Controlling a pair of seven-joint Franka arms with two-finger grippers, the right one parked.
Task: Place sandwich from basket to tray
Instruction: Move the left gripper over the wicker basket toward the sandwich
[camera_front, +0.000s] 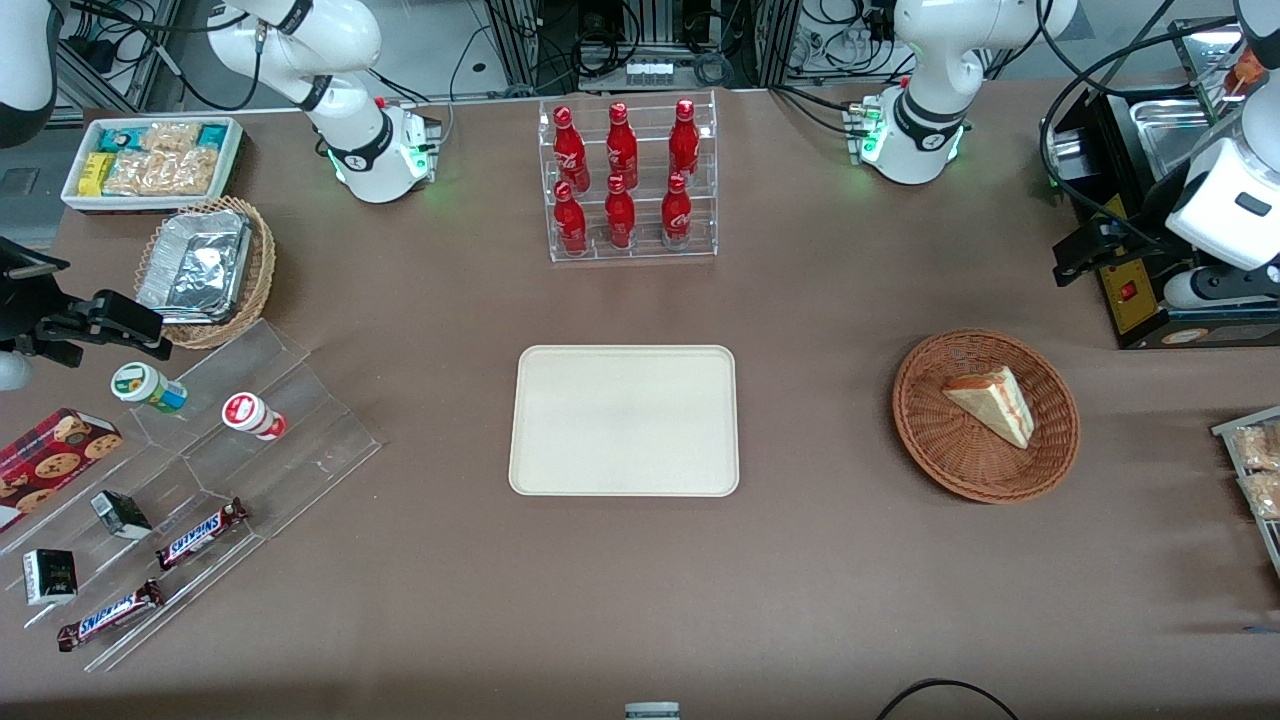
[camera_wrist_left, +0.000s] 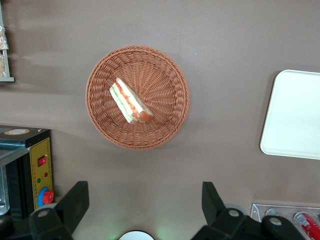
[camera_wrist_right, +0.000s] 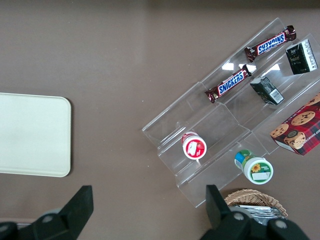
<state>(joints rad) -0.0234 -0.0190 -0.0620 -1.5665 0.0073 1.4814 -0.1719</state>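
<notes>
A triangular white-bread sandwich (camera_front: 990, 403) is lying in a round reddish-brown wicker basket (camera_front: 985, 474) on the brown desk (camera_front: 820, 600), its long axis running diagonally. The left hand (camera_wrist_left: 142, 207) is hovering open above the desk beside the basket. A flat cream rectangular tray (camera_front: 624, 420) is lying well apart.

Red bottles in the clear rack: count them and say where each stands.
6, all in the acrylic rack, farther from the front camera than the tray: three on its upper step, three on the lower step. None looks hidden.
</notes>
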